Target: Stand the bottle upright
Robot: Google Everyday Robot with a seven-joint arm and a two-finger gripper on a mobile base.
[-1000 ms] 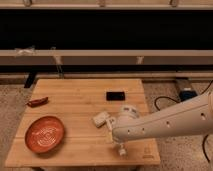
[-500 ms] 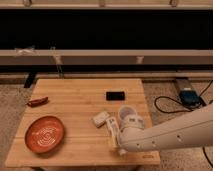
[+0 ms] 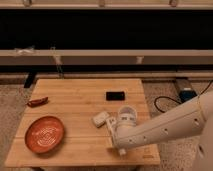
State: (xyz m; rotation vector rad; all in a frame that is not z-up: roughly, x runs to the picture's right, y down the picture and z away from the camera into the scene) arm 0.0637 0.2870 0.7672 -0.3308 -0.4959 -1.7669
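Note:
The bottle is small, stubby and cream-white. It lies on its side on the wooden table, right of centre and toward the front. My gripper is at the end of the white arm that reaches in from the right. It sits just right of the bottle and slightly in front of it, close to or touching it. The arm's round wrist stands right behind the gripper.
A round orange plate sits at the table's front left. A flat dark-red object lies at the left edge. A small black flat object lies behind the bottle. A blue box with cables is on the floor to the right.
The arm has moved a little lower, bringing the gripper down at the bottle's right side. The bottle still lies in the same spot.

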